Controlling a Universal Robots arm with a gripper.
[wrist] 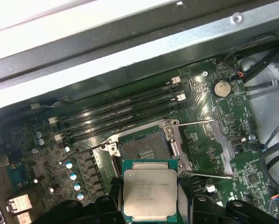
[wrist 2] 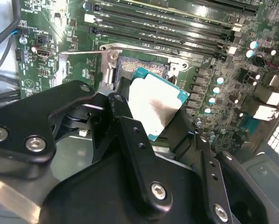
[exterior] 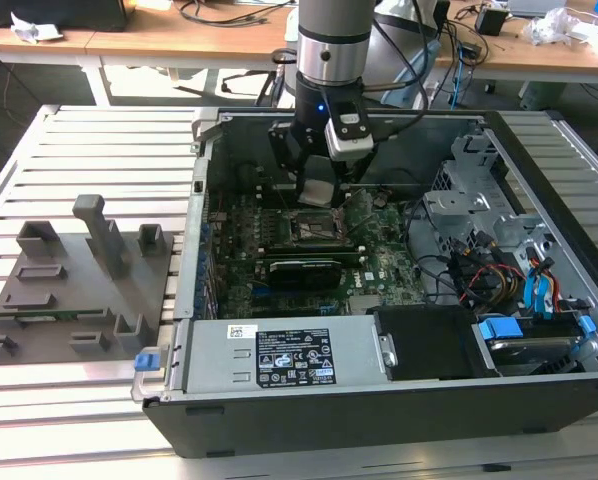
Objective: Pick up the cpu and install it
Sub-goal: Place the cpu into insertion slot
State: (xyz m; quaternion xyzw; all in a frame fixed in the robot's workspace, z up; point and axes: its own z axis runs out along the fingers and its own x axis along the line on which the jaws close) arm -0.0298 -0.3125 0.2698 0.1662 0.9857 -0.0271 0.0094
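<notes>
Silvery metal forms the top of the cpu [wrist: 150, 191], with a thin green rim around it. The cpu is pinched by the pincer [wrist: 150, 203]: in both wrist views one black finger [wrist 2: 181, 130] presses against each of two opposite edges. The cpu is held off the board, top face up, and is not seated.

The metal-framed socket [wrist: 144, 149] lies just beyond the cpu in the first wrist view. Its contact field is uncovered, and a thin metal lever [wrist: 195, 122] stands out to one side. In the exterior view the cpu [exterior: 317, 190] hangs just above the socket [exterior: 314, 228].

A bank of parallel memory slots [wrist: 125, 109] runs along the far side of the socket. A coin cell [wrist: 221, 87] sits near the slot ends. All of these are mounted on the green motherboard [exterior: 379, 265].

The motherboard lies inside an open computer case [exterior: 399, 430], into which the arm [exterior: 334, 40] reaches from above. The case rests on a slatted metal desk [exterior: 89, 150]. A grey plastic fixture block [exterior: 79, 280] stands on the desk towards the exterior view's left, well apart from the pincer.
</notes>
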